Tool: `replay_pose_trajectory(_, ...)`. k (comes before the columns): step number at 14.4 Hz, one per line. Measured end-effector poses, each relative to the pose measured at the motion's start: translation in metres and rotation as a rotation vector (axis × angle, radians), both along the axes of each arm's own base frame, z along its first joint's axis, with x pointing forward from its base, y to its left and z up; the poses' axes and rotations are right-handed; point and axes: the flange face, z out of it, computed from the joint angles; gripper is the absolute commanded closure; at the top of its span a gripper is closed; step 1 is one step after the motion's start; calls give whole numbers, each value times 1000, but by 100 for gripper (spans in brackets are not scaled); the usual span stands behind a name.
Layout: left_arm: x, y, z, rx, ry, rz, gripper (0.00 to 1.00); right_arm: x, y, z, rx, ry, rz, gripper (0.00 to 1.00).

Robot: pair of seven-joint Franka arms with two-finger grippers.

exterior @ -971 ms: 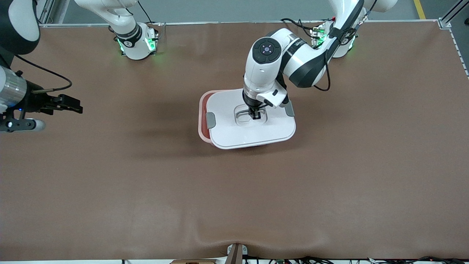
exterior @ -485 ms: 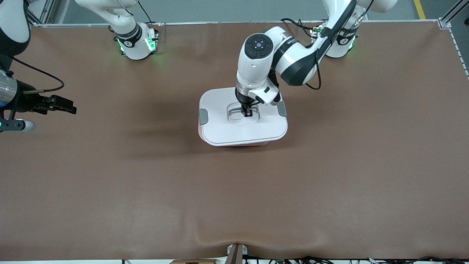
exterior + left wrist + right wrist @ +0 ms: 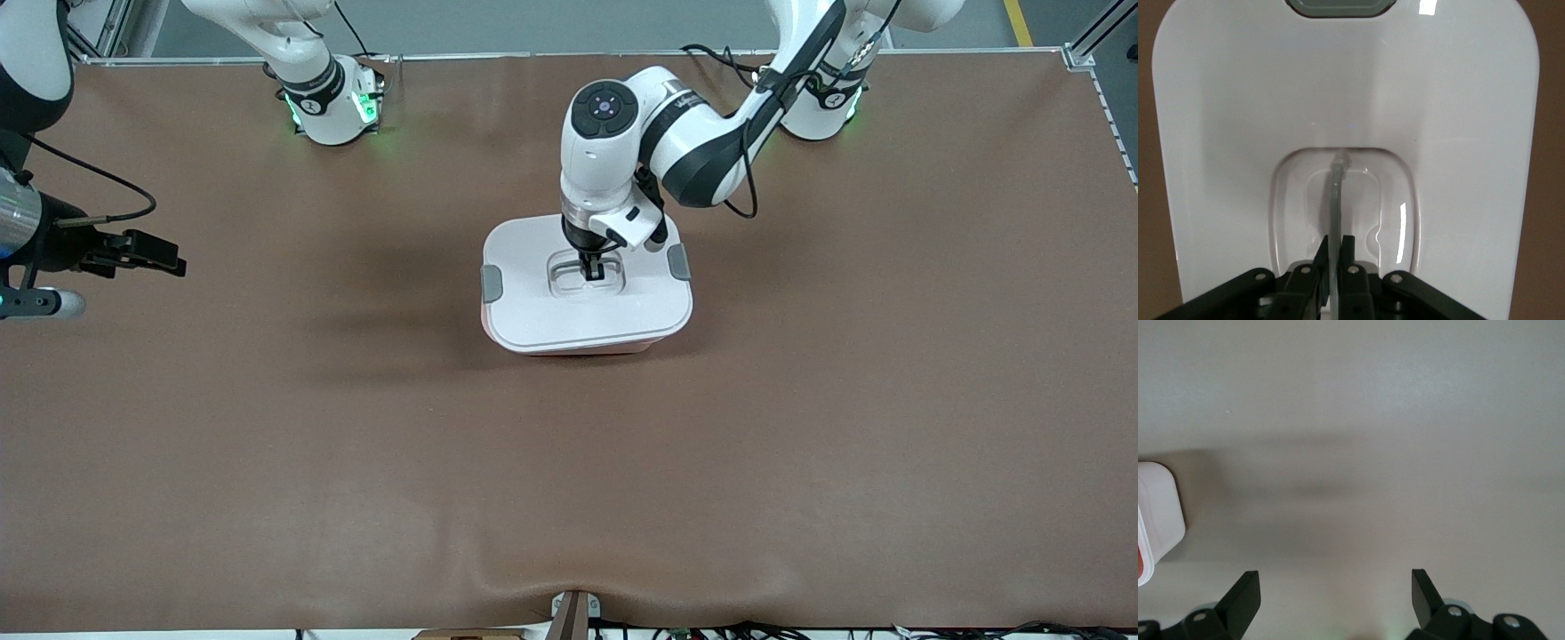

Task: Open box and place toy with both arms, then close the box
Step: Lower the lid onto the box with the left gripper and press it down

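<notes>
The box (image 3: 587,342) is sitting near the middle of the brown table (image 3: 569,462), its white lid (image 3: 533,311) lying square over the tub so that only a thin pink strip of wall is showing under the lid's edge nearest the front camera. What is lying inside cannot be told; the toy is not showing anywhere.

The left arm (image 3: 702,151) is reaching out from its base and bending straight down over the box, with the left gripper (image 3: 592,272) sitting in the lid's recessed well, its fingers (image 3: 1347,257) pinching together on the clear handle (image 3: 1336,193). The right arm is waiting well apart from the box, toward its own end of the table, the right gripper (image 3: 160,253) hanging above bare tabletop with its fingers (image 3: 1245,593) spread wide and gripping nothing.

The lid is looking smooth, glossy and round-cornered, carrying a grey clip (image 3: 491,283) at each short side.
</notes>
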Motion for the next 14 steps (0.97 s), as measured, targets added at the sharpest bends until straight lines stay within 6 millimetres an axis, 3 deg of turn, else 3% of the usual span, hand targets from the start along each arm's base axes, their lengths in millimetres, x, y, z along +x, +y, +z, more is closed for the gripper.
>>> replay_pose_trajectory(4,-12,-11,-17,26,4,-3,100,-15,-1,12,3,-6,-2,0)
replay_pose_trajectory(8,-17,-16,-17,35,-9,-24,100,-35,-23,4,3,-12,-45,0)
replay_pose_trajectory(14,-21,-18,-21,47,-41,-75,100,-34,-6,11,1,-55,-15,0)
